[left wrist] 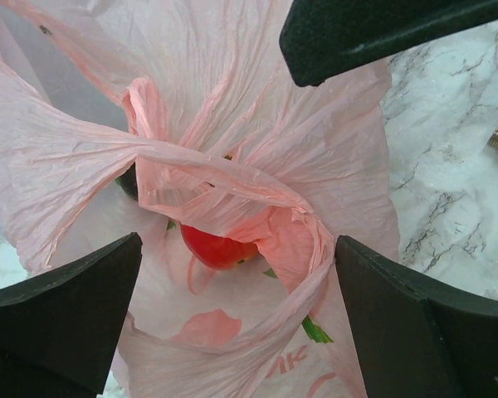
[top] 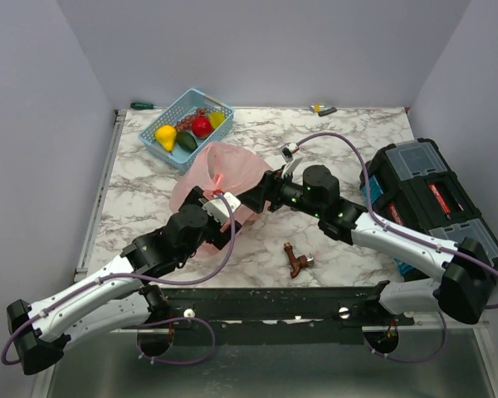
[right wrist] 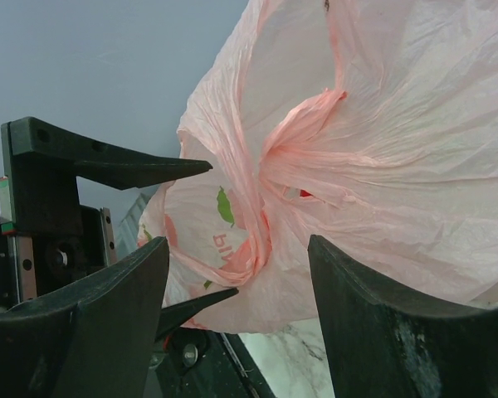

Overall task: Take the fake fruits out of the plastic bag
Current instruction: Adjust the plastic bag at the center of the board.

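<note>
Two grippers at one bag.

Item 1: plastic bag (top: 224, 170). Thin pink film, crumpled, standing mid-table with its mouth turned to the left arm. A twisted loop handle crosses the opening.

Item 2: fake fruits (top: 191, 131). A glossy handful lies in the light blue basket (top: 158, 152) just behind the bag. One red piece (left wrist: 217, 249) shows low inside the bag's mouth, half under a fold (a dark green one also shows at the left of the mouth).

Item 3: left gripper (left wrist: 238, 245). Fingers spread wide either side of the mouth, holding nothing.

Item 4: right gripper (right wrist: 239, 245). Fingers apart, with the rolled rim hanging between them and no pinch evident.

Handling note, step in hand: reaching in for the red piece. It looks best for the right gripper to take the rim and hold the mouth wide. The left one can then go straight down the opening, under the twisted handle, and close on the fruit alone. Film caught with the fruit would drag the bag along, and a glossy round piece may squirt from a shallow hold.

Setting: white marble-pattern table (top: 149, 207), with plain grey walls (top: 266, 41) on three sides. Also present are a black toolbox (top: 423, 186) at right, a brown tap-like piece (top: 297, 261) near the front edge, and a green-handled screwdriver (top: 141, 105) at the back.
</note>
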